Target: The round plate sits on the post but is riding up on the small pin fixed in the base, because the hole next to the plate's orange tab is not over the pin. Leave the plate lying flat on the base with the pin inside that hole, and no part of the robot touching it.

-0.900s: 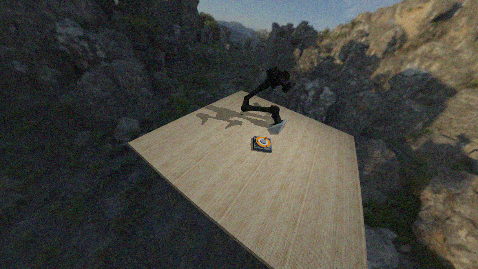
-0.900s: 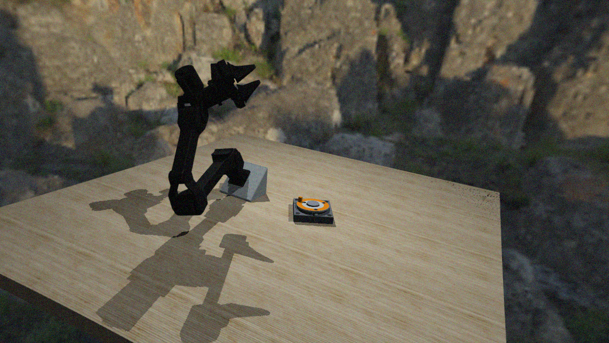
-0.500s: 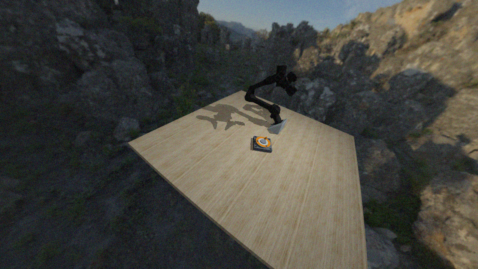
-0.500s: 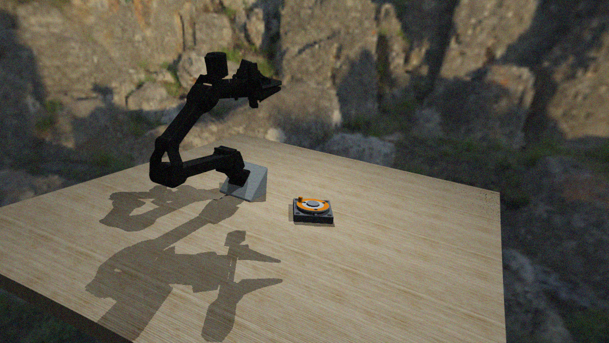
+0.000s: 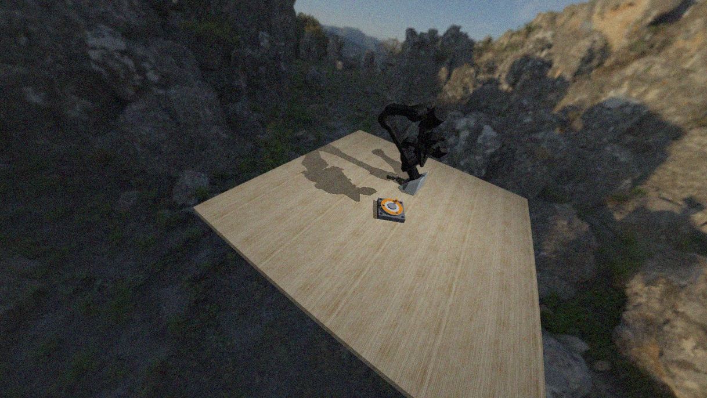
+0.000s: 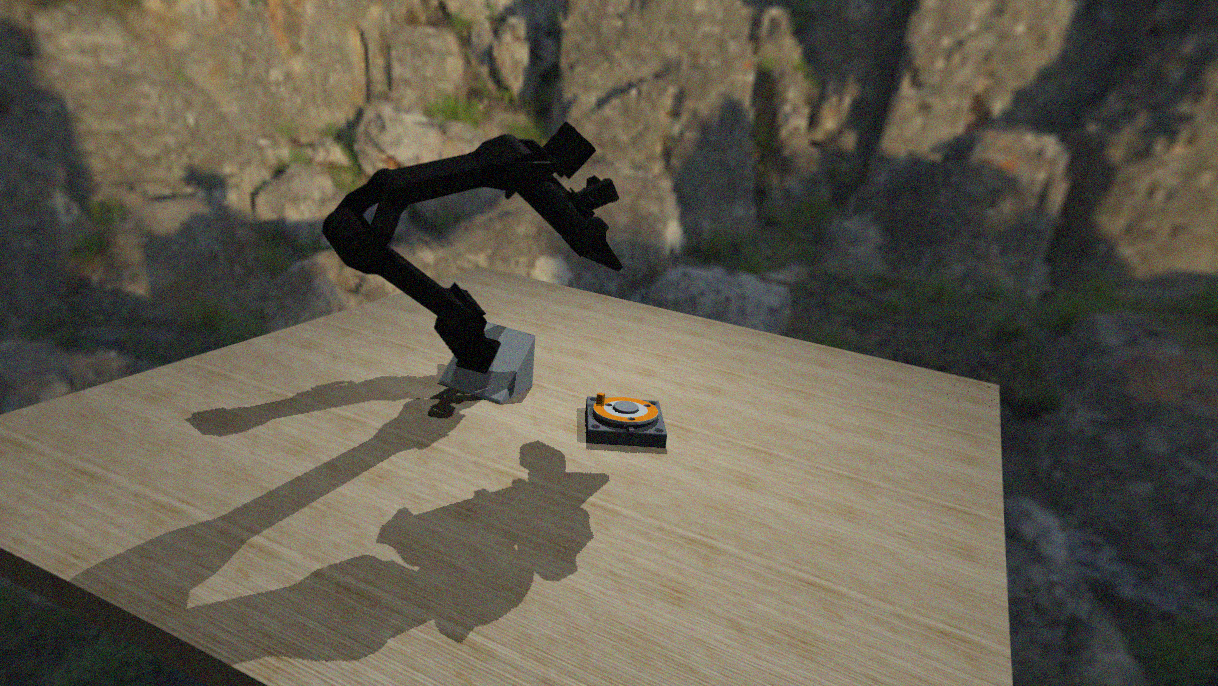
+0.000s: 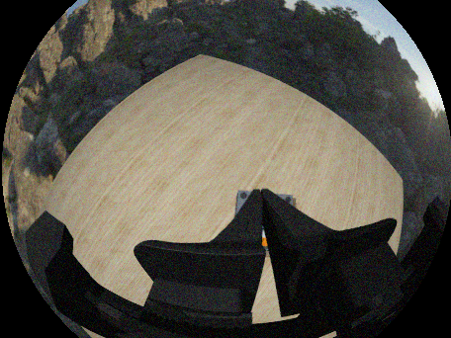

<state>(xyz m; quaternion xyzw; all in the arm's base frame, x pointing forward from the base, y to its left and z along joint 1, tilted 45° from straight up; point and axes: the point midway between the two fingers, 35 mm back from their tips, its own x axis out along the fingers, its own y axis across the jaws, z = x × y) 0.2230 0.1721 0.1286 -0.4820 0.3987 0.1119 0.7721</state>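
- the fingers (image 6: 606,253) are pinched together to a point with nothing between them, hanging high above the bench (image 6: 767,528) and well apart from everything on it.
- the round plate (image 6: 625,410), an orange ring around a grey post (image 6: 626,407), sits on its dark square base (image 6: 624,432) near the middle of the bench, at about 4 o'clock from the arm's grey mount (image 6: 502,362) in the exterior view.
- the orange tab (image 6: 600,397) stands up at the plate's edge at about 10 o'clock in that view; the pin and the hole beside the tab are too small to make out, so i cannot tell how far the hole is off the pin.
- from the fingers, the plate lies almost straight down, a little toward 5 o'clock in the exterior view; in the wrist view the base (image 7: 243,200) peeks out right at the closed tips, at 12 o'clock, with a sliver of orange below.
- judgement: the coming move turns on dropping the closed tips beside the tab, on the side from which a sideways push would turn the plate about the post toward the pin.
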